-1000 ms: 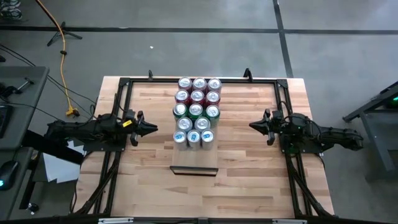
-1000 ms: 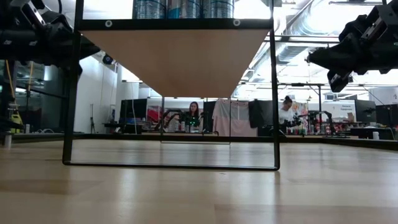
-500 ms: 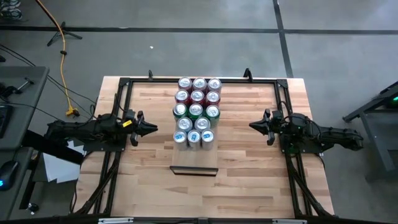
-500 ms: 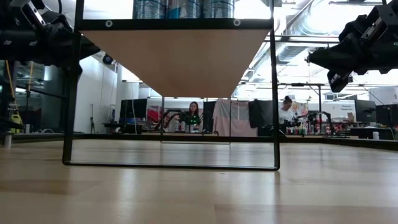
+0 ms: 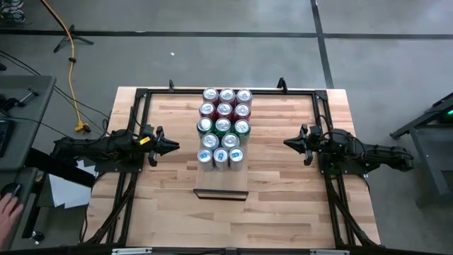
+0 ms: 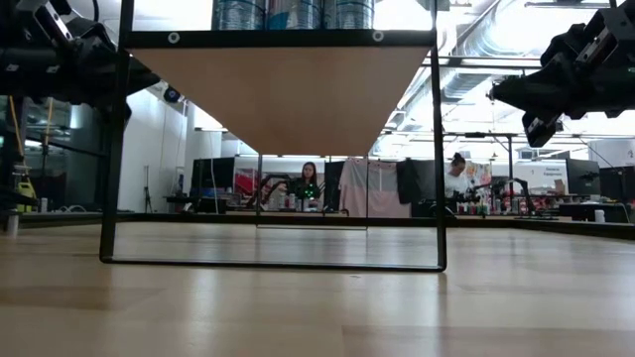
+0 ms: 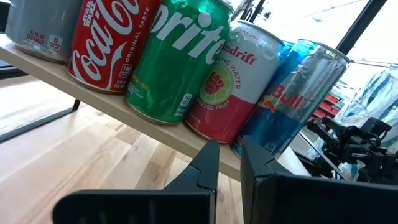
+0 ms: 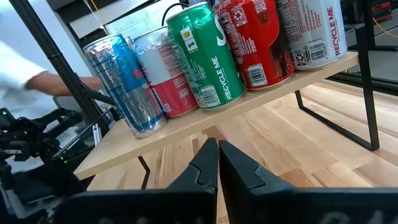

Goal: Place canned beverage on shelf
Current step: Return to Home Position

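Observation:
The shelf is a raised pale board on black legs down the middle of the table. Several cans stand on it in three columns: silver at the far end, then red, green, white-and-pink, and blue-silver nearest. The shelf's near end is bare. My left gripper hangs level at the shelf's left, shut, pointing at the cans. At the shelf's right my right gripper points level at the cans, also shut. Neither touches anything. The low view shows the shelf's underside.
A black frame runs around the table. Bare tabletop lies on either side of the shelf and in front of it. A person's hand shows off the table's near left. People sit in the room behind.
A person's hand has come into view beyond the table's near left corner. Both arms and the cans have kept still.

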